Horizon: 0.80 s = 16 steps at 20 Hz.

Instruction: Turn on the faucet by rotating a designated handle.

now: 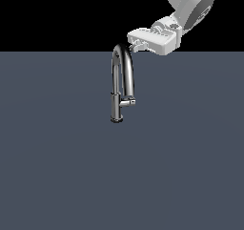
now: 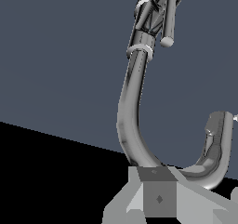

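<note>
A flat slate-grey floor (image 1: 62, 167) fills the exterior view from its near edge to a straight horizon, spanning the exterior view's left to its right, plain and unmarked. Beyond that far edge lies a solid black backdrop (image 1: 62, 14). The wrist view shows the same 2 areas, grey surface meeting black along a slanted line.

Exterior view looks down from afar; wrist view hugs the faucet (image 1: 121, 83), shared.

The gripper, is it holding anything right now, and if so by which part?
Cannot be told for sure. The gripper sits at the top of the faucet spout's arch, far from the handle, but neither view shows whether it clamps the spout.
</note>
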{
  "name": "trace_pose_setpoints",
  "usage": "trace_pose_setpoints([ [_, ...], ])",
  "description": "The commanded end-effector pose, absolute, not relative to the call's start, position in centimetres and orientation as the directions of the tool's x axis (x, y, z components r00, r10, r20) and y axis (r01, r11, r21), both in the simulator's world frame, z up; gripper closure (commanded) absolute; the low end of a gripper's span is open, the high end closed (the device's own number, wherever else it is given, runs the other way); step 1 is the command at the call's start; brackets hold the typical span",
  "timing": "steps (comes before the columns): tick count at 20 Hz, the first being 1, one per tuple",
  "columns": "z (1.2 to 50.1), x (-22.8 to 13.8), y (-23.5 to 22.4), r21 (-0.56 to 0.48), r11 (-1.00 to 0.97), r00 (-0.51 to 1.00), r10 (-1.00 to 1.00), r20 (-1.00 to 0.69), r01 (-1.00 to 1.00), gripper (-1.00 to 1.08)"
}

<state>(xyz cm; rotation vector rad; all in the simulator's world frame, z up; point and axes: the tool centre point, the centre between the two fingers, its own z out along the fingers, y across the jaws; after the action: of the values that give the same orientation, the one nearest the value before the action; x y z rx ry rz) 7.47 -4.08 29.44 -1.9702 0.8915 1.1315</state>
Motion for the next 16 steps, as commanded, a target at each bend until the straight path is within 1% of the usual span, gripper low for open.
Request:
trace_pose_setpoints([
  [1, 28.1, 8.2, -4.2, -0.206, -0.498, 0.343, -0.201, -0.917, -0.842, 1.08],
  [16, 19.6, 11.2, -4.0, -0.079, -0.320, 0.103, -0.058, -0.993, -0.944, 1.08],
])
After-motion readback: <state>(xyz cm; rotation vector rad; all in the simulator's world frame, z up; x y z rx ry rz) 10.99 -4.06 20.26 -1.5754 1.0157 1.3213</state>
